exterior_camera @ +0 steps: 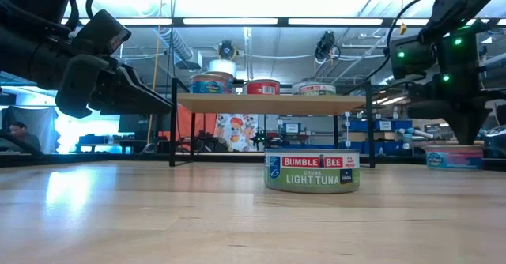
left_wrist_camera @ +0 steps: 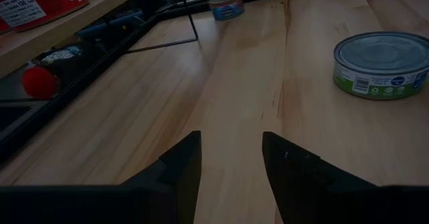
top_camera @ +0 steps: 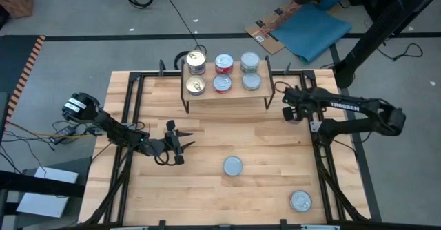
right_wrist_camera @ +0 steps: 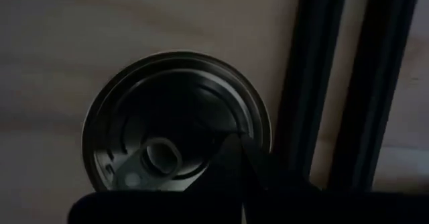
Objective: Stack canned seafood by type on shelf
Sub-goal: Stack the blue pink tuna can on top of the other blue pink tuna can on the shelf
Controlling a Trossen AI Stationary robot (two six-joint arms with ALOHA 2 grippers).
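The shelf [top_camera: 227, 96] stands at the table's far edge and carries six tins in three pairs: gold-topped [top_camera: 196, 62], red [top_camera: 223, 63] and silver [top_camera: 249, 63]. A green-labelled tuna tin [top_camera: 233, 166] [exterior_camera: 311, 171] rests flat on the table's middle. Another silver-topped tin [top_camera: 300, 201] sits near the near right corner. My left gripper [top_camera: 183, 144] [left_wrist_camera: 230, 153] hangs open above bare wood, left of the tuna tin [left_wrist_camera: 382, 64]. My right gripper [top_camera: 294, 111] [right_wrist_camera: 236, 147] is shut, right over a pull-tab tin [right_wrist_camera: 177, 123] beside the shelf's right legs. My right gripper points down from above at the top of the pull-tab tin [right_wrist_camera: 201, 127], which stands flat on the table. Its tip overlaps the lid in the right wrist view, and I cannot tell whether it touches the tin.
Black frame rails [right_wrist_camera: 348, 83] run along the table's right edge close to the right gripper. The shelf's thin black legs [top_camera: 186, 105] stand just beyond the left gripper and beside the right one. Bare wood lies between the left gripper and the tuna tin. A person sits far off in the room [exterior_camera: 16, 133].
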